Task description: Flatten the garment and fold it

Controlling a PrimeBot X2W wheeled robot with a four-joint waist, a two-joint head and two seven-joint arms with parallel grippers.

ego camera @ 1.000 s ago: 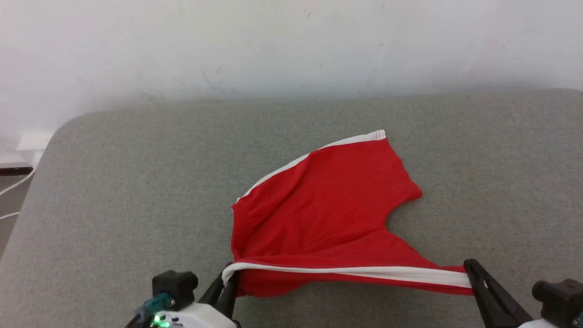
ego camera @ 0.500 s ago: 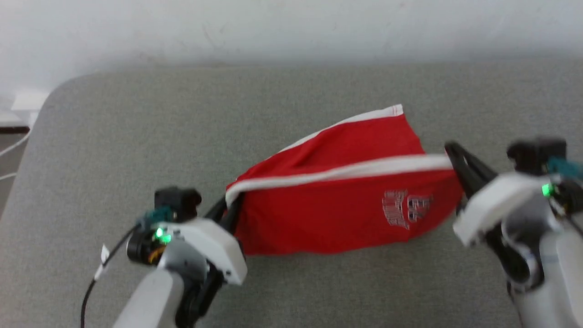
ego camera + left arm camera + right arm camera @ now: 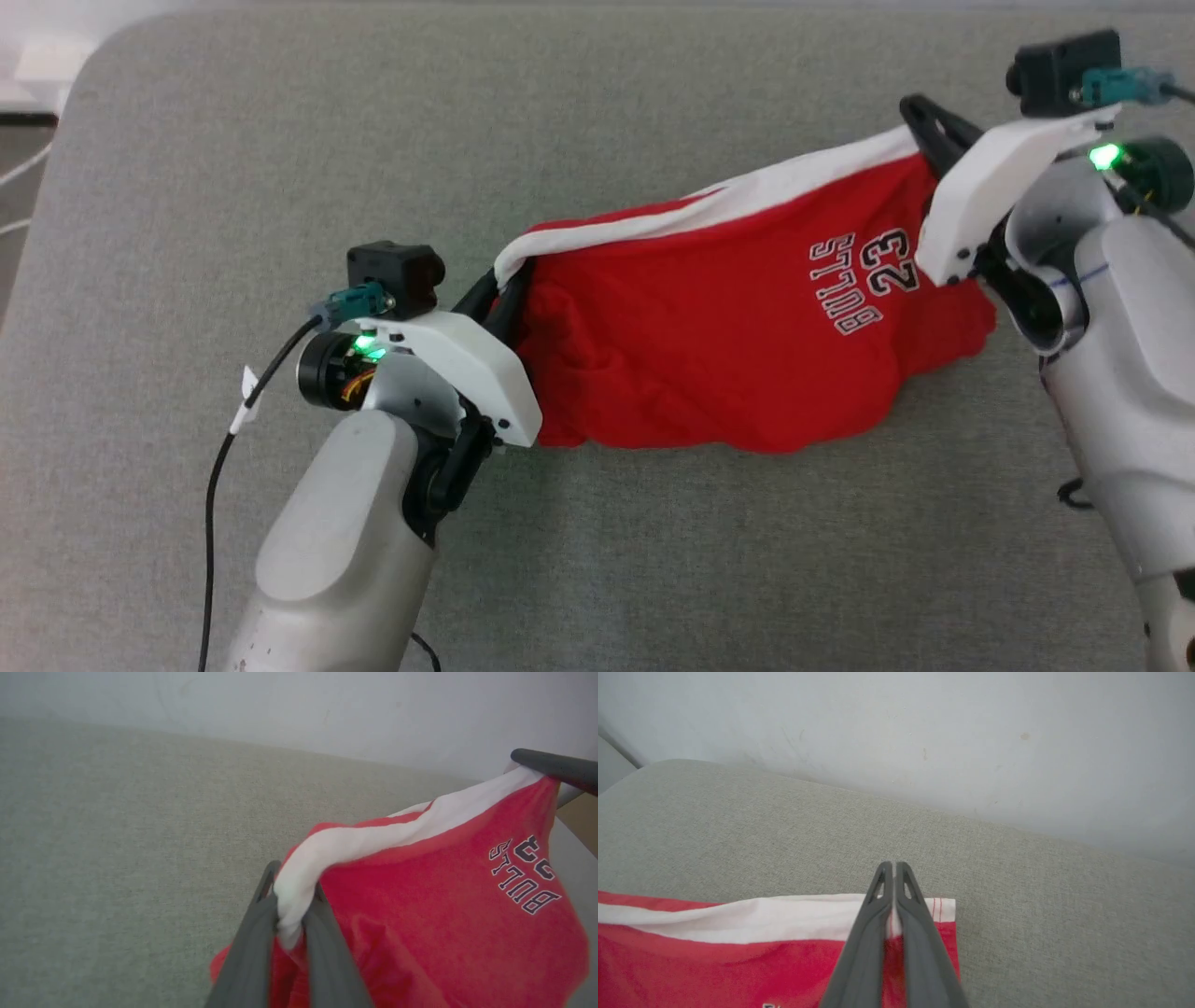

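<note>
The garment [image 3: 709, 345], red shorts with white trim and "BULLS 23" lettering, hangs lifted between both grippers above the grey cushion [image 3: 653, 560], its lower part bunched on the surface. My left gripper [image 3: 509, 280] is shut on the white band's left end, also seen in the left wrist view as the garment [image 3: 420, 914] pinched in that gripper [image 3: 292, 905]. My right gripper [image 3: 920, 121] is shut on the band's right end; in the right wrist view its fingers [image 3: 878, 905] clamp the white trim of the garment [image 3: 738, 952].
The grey cushion spreads wide around the shorts, with free room at the front and left. Its rounded left corner [image 3: 84, 65] drops to a floor with white cables [image 3: 23, 187]. A pale wall [image 3: 924, 728] rises behind the cushion.
Both arms have carried the white band away from me, flipping the shorts so the lettered side shows. The head camera has tilted down; the wall left the head view.
</note>
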